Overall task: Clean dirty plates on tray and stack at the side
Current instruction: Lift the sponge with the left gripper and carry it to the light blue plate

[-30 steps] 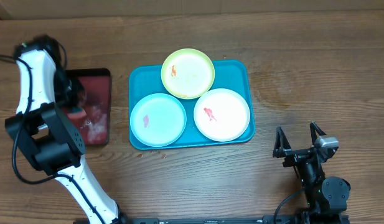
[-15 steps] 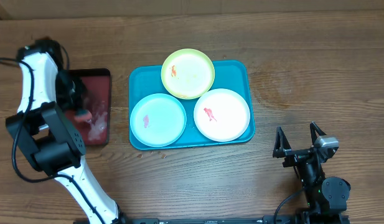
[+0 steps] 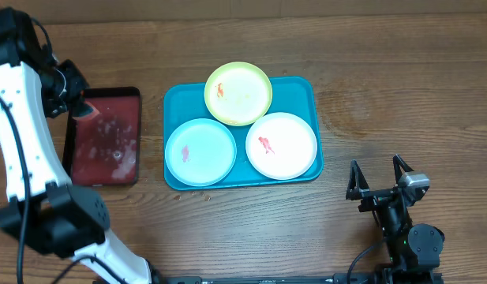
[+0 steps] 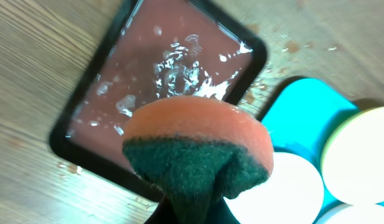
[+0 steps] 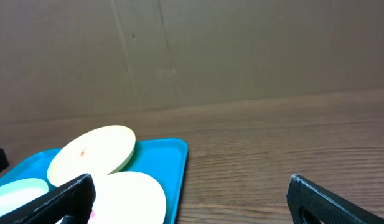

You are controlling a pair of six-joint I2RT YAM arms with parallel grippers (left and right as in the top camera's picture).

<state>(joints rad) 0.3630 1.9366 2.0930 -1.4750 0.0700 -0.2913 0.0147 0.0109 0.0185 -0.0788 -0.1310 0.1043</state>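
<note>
Change: left gripper (image 3: 76, 102) lifted to red tray's (image 3: 109, 162) far-left corner.
Left wrist only: clamps orange-green sponge (image 4: 198, 149).
Right gripper (image 3: 376, 170): wide apart, empty.

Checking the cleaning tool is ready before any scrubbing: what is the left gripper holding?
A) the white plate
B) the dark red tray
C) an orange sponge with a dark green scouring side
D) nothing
C: the left wrist view shows the sponge, orange on top and dark green below, pinched in the left gripper.
</note>
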